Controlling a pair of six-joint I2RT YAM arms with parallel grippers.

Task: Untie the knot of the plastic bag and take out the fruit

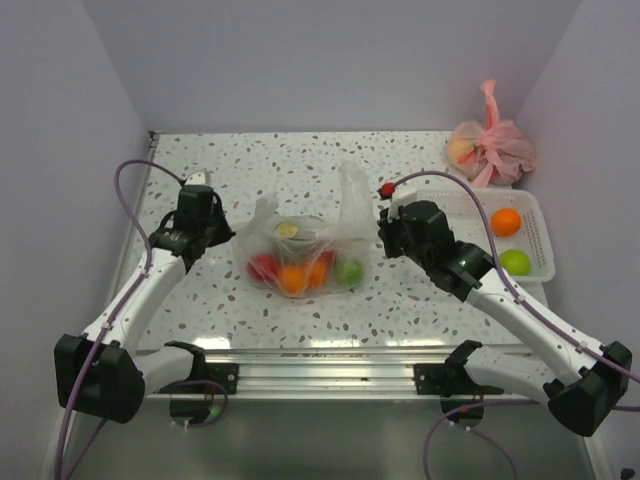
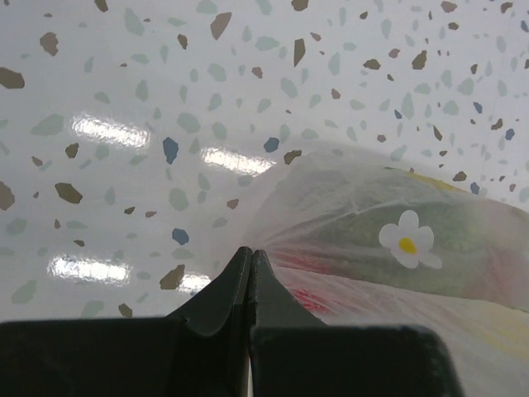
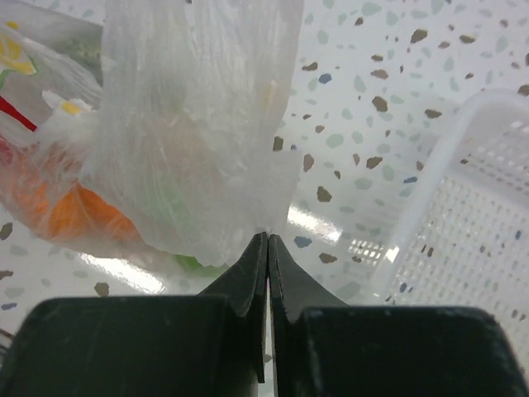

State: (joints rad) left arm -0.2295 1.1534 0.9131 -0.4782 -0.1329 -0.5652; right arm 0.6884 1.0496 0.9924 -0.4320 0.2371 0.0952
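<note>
Bag (image 1: 300, 240): thin, crinkly, clear film with flower prints; it sits between your grippers.
Fruit (image 1: 292, 277): small, round; orange, red, green; inside.
Left gripper (image 2: 250, 252): jaws together, pinching the film's edge.
Right gripper (image 3: 267, 238): jaws clamped on the upright flap before them.

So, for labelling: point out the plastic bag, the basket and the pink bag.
plastic bag (image 1: 300, 248): top view, its middle.
basket (image 1: 544, 238): top view, right wall.
pink bag (image 1: 492, 148): top view, its body.
</note>
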